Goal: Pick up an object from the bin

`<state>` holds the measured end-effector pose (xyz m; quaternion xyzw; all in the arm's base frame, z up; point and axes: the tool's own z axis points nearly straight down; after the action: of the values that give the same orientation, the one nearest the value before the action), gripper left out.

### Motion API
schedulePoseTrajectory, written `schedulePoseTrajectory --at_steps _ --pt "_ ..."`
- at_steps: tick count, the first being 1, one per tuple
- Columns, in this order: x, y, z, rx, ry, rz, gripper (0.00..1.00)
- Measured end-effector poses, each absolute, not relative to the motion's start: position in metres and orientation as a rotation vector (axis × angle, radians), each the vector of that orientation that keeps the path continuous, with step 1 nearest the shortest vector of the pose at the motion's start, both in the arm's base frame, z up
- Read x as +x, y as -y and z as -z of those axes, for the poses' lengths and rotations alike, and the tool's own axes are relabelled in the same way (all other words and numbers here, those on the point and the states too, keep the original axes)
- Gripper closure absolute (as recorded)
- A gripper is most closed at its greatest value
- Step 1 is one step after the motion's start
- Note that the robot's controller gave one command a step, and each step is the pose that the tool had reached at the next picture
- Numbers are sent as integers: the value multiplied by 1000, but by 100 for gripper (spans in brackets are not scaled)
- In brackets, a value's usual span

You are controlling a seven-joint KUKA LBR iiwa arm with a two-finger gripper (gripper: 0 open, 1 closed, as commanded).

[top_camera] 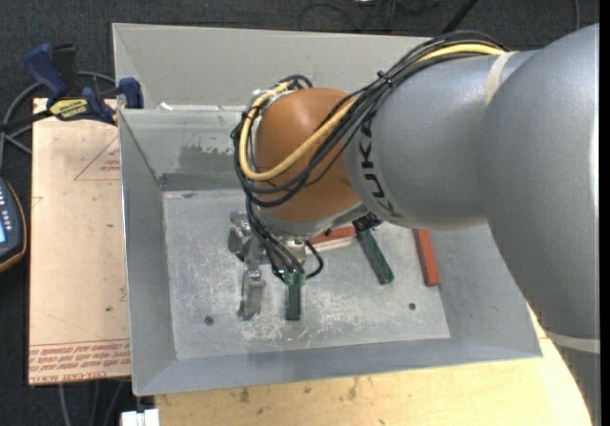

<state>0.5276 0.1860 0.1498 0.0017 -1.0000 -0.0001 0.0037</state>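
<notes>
The left half of the bin point(141, 224) is bare floor, open from the sloped left wall up to the pincer point(272, 305), and so is the strip along the near wall. A green stick is right beside the pincer's metal finger. To the right lie another green stick point(376, 260) and, just beyond it, a red stick point(427, 260), apart from each other with a narrow lane between. A red-and-white piece point(329, 235) lies half under the orange cover point(295, 152). The arm point(457, 138) overhangs the right side and back middle.
</notes>
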Motion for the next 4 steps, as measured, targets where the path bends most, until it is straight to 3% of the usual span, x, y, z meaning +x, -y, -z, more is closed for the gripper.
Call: schedulePoseTrajectory --at_steps 1,2,3,4 --pt "490 -146 -70 142 3140 1 0" --pt "533 -73 -127 -2 3150 -3 0" --pt "596 -83 -76 202 3138 2 0" --pt "600 -83 -83 200 3152 5 100"
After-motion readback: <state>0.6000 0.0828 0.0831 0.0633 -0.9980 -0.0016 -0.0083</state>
